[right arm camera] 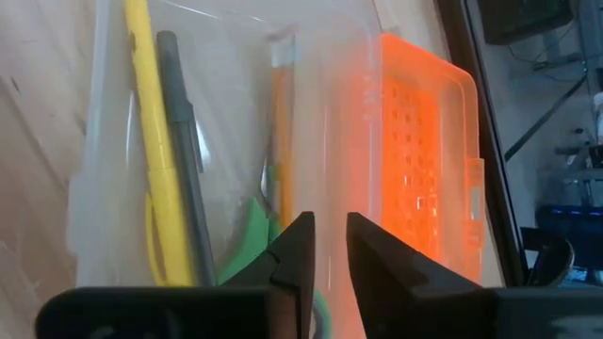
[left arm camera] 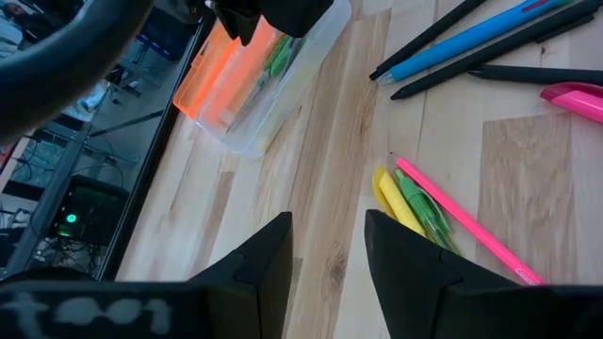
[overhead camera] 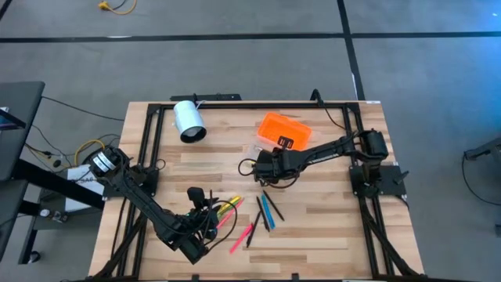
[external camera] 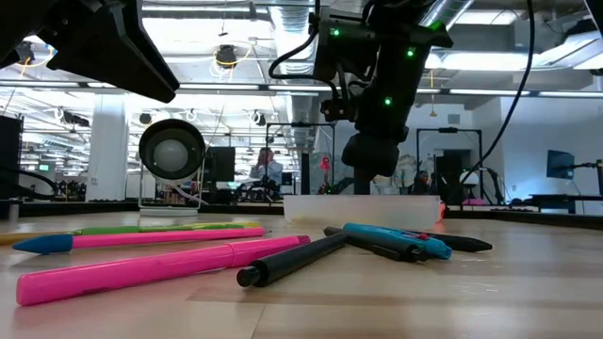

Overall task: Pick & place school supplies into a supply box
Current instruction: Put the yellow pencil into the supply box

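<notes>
Several items (right arm camera: 170, 151) in the supply box (right arm camera: 415, 160); right claw (right arm camera: 323, 250) slightly parted, empty.

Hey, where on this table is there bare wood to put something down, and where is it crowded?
Free: the strip between the white cylinder and the left gripper, and the table's corner beyond the blue pen. Crowded: around the supply box, under the right gripper, and the pen cluster.

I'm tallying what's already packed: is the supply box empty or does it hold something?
Not empty. In the right wrist view, the supply box holds a yellow pen, a grey pen and other items.
</notes>
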Available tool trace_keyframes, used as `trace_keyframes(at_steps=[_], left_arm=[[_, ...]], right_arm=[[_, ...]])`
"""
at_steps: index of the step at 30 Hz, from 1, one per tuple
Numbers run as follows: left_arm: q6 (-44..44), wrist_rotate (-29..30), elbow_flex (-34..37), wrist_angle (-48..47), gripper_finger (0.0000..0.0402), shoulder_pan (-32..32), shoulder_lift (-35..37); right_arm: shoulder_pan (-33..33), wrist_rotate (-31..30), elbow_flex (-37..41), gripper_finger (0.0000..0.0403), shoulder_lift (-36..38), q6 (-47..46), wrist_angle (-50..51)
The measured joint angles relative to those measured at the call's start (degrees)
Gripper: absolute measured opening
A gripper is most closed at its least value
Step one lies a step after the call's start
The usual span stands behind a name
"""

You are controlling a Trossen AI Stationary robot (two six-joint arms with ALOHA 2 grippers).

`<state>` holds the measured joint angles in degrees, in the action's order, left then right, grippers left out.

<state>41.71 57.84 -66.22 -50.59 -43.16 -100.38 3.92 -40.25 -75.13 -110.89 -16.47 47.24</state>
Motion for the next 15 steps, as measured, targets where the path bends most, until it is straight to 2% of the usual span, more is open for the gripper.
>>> trace_keyframes(at_steps=[6, 15], left_arm=[[0.0, 0.0, 0.0, 0.0, 0.0127, 0.0, 0.0], [0.0, 0.0, 0.0, 0.1, 0.0127, 0.0, 0.0]], right_arm=[[0.0, -0.2, 0.0, 0.0076, 0.0, 0.0, 0.0], [0.9, -0.6, 0.0, 0.0077, 0.0, 0.4, -1.4]])
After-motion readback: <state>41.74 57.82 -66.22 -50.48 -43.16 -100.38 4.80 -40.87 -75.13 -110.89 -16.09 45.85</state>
